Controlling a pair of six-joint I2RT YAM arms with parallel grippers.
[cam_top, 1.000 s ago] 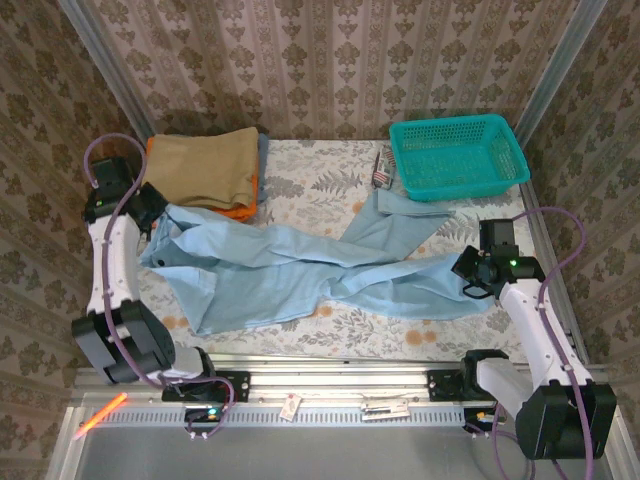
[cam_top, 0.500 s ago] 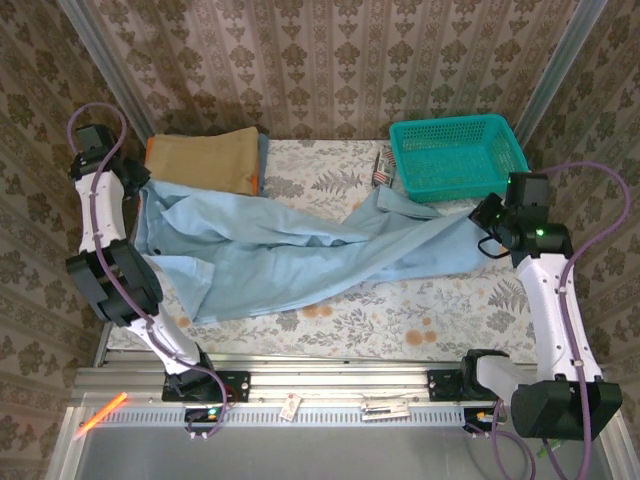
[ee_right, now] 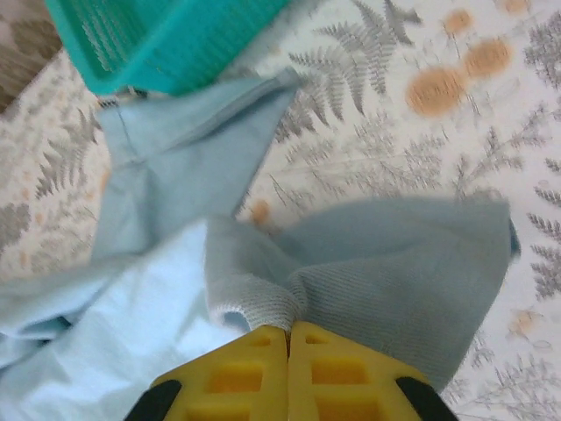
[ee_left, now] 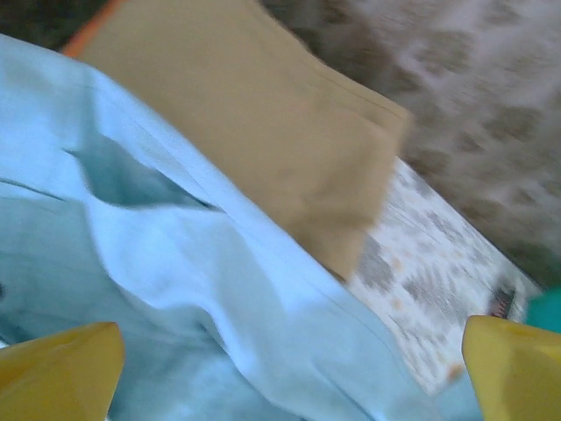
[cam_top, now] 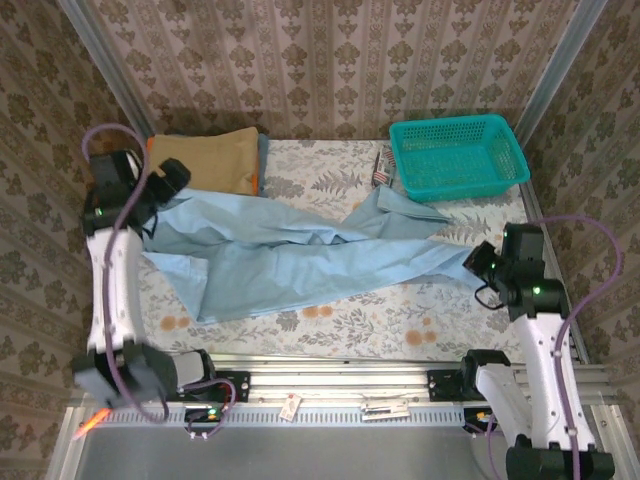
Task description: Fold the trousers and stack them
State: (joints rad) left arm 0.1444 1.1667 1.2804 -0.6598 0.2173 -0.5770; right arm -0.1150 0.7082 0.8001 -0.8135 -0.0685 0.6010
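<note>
- At the upper left of the top view lies a tan folded garment [cam_top: 205, 160] on an orange folded garment [ee_left: 95, 23], of which just an edge peeks out.
- Right of centre, a small striped item [cam_top: 382, 170] lies just beside a teal basket [cam_top: 455, 155] at the upper right; what the item is cannot be made out.
- The tabletop [cam_top: 350, 312] wears a pale cloth with leaf and flower prints. Patterned wallpaper closes it in on three sides, and a metal rail runs along the bottom edge.
- The trousers [cam_top: 300, 255] sprawl unfolded across the tabletop from left to right. Their upper left edge overlaps the tan folded garment, and one leg end reaches up to the basket's lower left corner.
- The left hand [ee_left: 285, 373] hovers over the trousers' left end, its yellow fingers spread wide with nothing between them.
- The right hand [ee_right: 287, 333], at the right of the top view, has its fingers pressed together, pinching the bunched cuff of the other leg.
</note>
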